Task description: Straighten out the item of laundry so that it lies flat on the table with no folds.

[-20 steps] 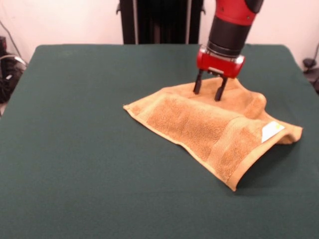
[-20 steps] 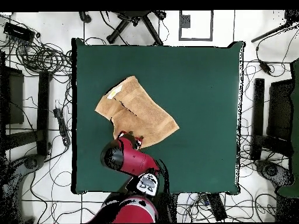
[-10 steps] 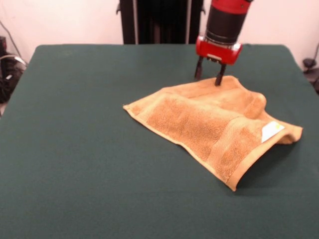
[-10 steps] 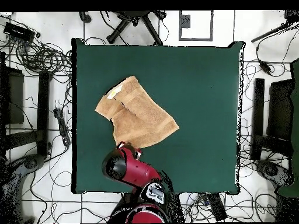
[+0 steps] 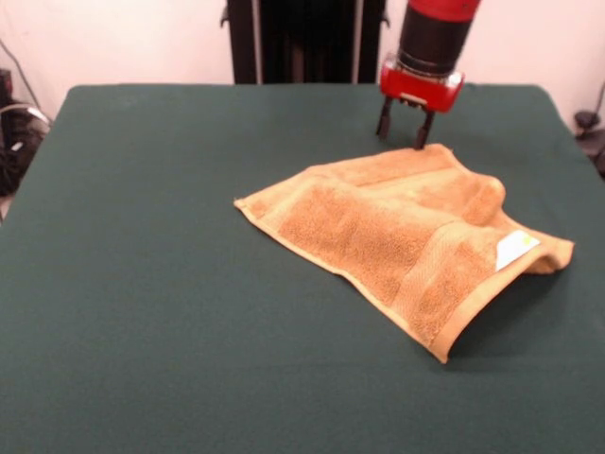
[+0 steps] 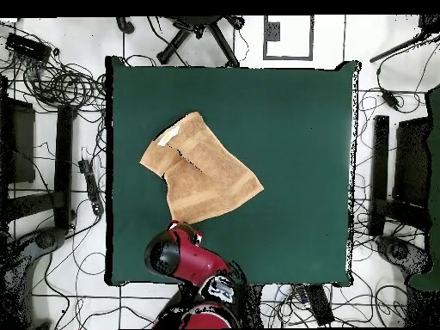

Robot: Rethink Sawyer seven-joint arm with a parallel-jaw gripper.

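The orange-tan towel point(image 5: 397, 236) lies on the dark green table point(image 5: 151, 284), right of centre in the front view. It is folded over on itself, with its right end rumpled and the white-and-yellow tag point(image 5: 516, 249) near the right corner. In the overhead view the towel point(image 6: 199, 169) sits left of centre. My gripper point(image 5: 404, 130) hangs open and empty just above and behind the towel's far edge, its two dark fingers apart. In the overhead view the red arm point(image 6: 176, 253) covers the gripper, just below the towel's near corner.
The robot's black pedestal point(image 5: 304, 43) stands behind the table's far edge. Cables, chair bases and equipment point(image 6: 51, 77) lie on the floor around the table.
My gripper has moved off the towel's far part and drawn back toward the robot's base, empty. The towel has stayed where it was.
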